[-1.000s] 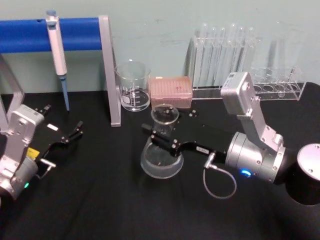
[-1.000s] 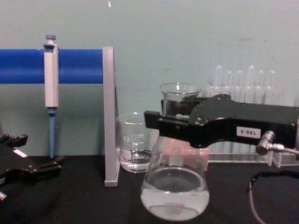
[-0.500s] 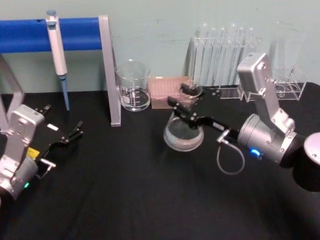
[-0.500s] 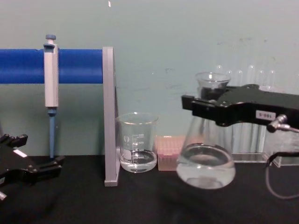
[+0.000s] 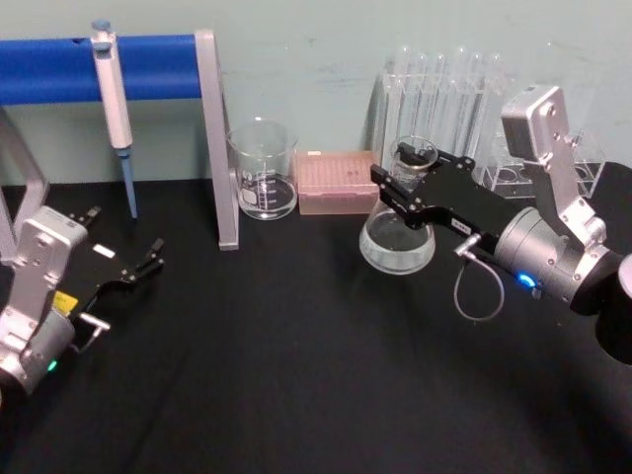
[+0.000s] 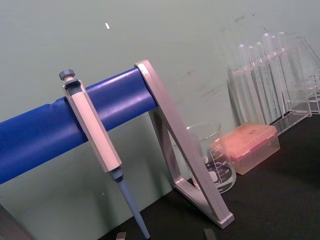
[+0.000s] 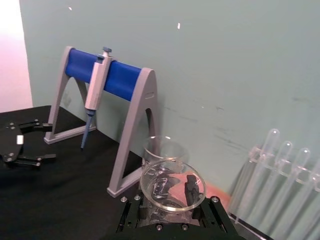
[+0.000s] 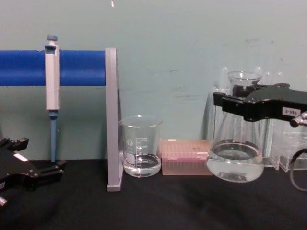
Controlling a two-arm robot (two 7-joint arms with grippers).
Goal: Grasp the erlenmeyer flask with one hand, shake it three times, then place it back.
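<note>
- Glass flask [image 5: 397, 243], part full of clear liquid, hangs by its neck in the right gripper [image 5: 407, 180], whose fingers are clamped tight on it.
- It stands near upright, mouth up, base low over the black table [image 5: 296, 375], beside the pink box [image 5: 338, 183].
- Left gripper [image 5: 133, 267] rests far left, fingers spread, holding nothing.

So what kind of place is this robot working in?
Most likely a chemistry lab bench: a pipette hangs on a blue stand, test tubes stand in a row at the back, and the right claw holds an erlenmeyer flask of clear liquid.
</note>
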